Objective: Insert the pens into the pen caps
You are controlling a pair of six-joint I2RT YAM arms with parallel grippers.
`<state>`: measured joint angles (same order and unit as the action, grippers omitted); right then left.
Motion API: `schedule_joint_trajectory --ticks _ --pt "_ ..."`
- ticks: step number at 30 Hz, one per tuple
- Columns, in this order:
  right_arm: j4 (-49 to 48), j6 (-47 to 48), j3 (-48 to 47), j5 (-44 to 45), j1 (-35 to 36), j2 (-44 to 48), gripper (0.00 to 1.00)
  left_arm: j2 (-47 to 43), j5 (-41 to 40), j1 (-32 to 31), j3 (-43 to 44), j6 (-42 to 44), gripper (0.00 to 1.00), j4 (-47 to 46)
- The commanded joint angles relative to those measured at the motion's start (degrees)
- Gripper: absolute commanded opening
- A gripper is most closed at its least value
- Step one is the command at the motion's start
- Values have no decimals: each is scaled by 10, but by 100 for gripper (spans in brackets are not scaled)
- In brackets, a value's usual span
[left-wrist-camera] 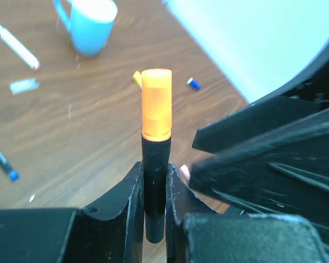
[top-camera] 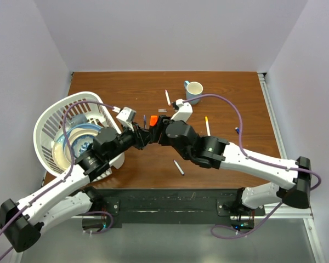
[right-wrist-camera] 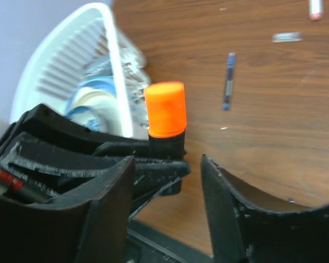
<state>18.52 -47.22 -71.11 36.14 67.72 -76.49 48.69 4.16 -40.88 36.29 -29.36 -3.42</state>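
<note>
My left gripper (left-wrist-camera: 154, 189) is shut on the black highlighter (left-wrist-camera: 156, 164) and holds it upright above the table. An orange cap (left-wrist-camera: 156, 104) sits on its top end, and also shows in the top view (top-camera: 153, 119) and the right wrist view (right-wrist-camera: 165, 109). My right gripper (right-wrist-camera: 167, 192) is open, its jaws standing just short of the highlighter's body (right-wrist-camera: 167, 145) below the cap, not touching it. A purple-blue pen (right-wrist-camera: 228, 81), a white pen (top-camera: 168, 97), a yellow-orange pen (top-camera: 207, 126) and a grey pen (top-camera: 179, 167) lie on the table. A blue cap (left-wrist-camera: 193, 83) lies far right.
A blue mug (top-camera: 194, 90) stands at the back. A white basket (top-camera: 46, 126) with dishes stands at the left, close to my left arm. A small grey piece (left-wrist-camera: 24, 85) lies near the white pen. Both grippers (top-camera: 153, 132) meet at the table's middle.
</note>
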Motion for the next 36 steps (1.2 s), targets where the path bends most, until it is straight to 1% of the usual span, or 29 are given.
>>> schedule_joint_trajectory --ticks 1,3,6,8,9,10,11,12,15,18,19,20,21,23,26,30,32,36 --pt "-58 26 14 -65 7 47 61 -46 25 2 6 11 0 -51" --pt "-55 43 18 -80 7 61 61 -57 36 2 5 15 0 -35" --pt "-60 85 30 -93 6 102 64 -82 80 1 5 32 0 -17" --pt "-81 147 41 -132 7 141 64 -103 102 2 2 36 0 -12" --pt "-90 165 43 -147 6 153 65 -110 132 2 0 39 0 -12" --pt "-95 185 42 -187 5 164 66 -123 146 2 -2 43 0 -12" --pt "-95 223 31 -208 5 179 67 -129 160 1 -3 46 0 -13" --pt "-70 237 19 -223 6 181 68 -134 191 1 -4 48 0 -13" --pt "-5 277 -42 -279 5 175 69 -155 220 1 -7 62 0 -10" --pt "39 310 -87 -341 5 167 69 -168 262 2 -7 72 0 -13" --pt "53 320 -100 -359 4 162 69 -171 289 1 -8 74 0 -15" --pt "70 339 -131 -379 3 154 69 -172 301 1 -7 74 0 -19" --pt "108 346 -147 -400 1 147 69 -171 313 1 -6 73 0 -21" --pt "137 366 -181 -419 0 127 67 -167 344 1 -3 72 0 -26" --pt "168 391 -198 -458 -2 115 65 -156 378 1 0 72 0 -30" --pt "231 422 -224 -472 -6 93 63 -152 415 2 -3 68 0 -43" --pt "247 436 -234 -491 -7 82 63 -152 425 2 -7 66 0 -55" --pt "276 453 -240 -499 -14 69 65 -147 445 2 -10 67 0 -62"
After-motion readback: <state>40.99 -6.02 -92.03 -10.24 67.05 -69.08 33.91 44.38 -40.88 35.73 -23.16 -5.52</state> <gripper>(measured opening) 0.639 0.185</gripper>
